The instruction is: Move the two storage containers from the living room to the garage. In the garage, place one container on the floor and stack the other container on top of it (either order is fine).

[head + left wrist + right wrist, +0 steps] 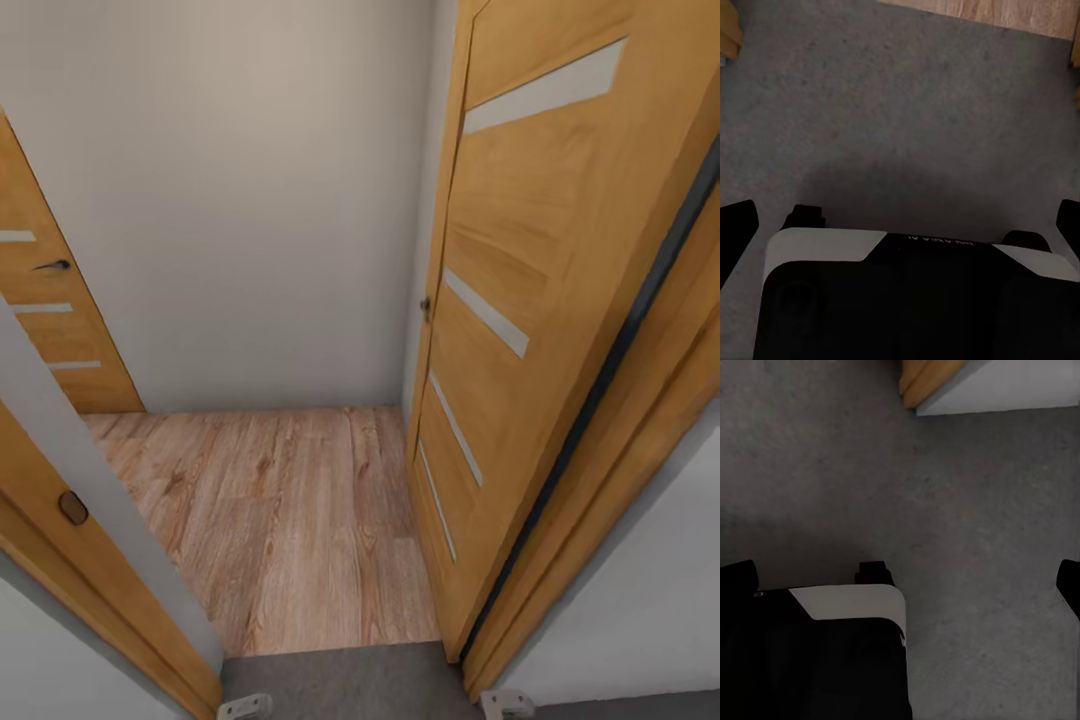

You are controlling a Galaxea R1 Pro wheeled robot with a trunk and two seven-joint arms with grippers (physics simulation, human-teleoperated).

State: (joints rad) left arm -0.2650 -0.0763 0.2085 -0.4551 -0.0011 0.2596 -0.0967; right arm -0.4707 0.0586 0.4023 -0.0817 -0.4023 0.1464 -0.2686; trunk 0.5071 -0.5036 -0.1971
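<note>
The two storage containers are out of view. I stand on the dark grey concrete floor (pixel 350 682) at a doorway that leads onto light wood-plank flooring (pixel 280 500). In the left wrist view my left gripper (pixel 902 216) is open over the concrete floor (pixel 900 105), its dark fingertips (pixel 736 225) far apart and holding nothing. In the right wrist view my right gripper (pixel 904 579) is also open and empty above the floor (pixel 975 510), one fingertip (pixel 1069 583) at the picture's edge.
An orange wooden door (pixel 520 300) with pale glass strips stands open at the right. The door frame (pixel 95 565) closes in at the left. A second door (pixel 50 320) and a plain pale wall (pixel 250 200) bound the small plank-floored space. My white-and-black base (pixel 907 300) lies below both grippers.
</note>
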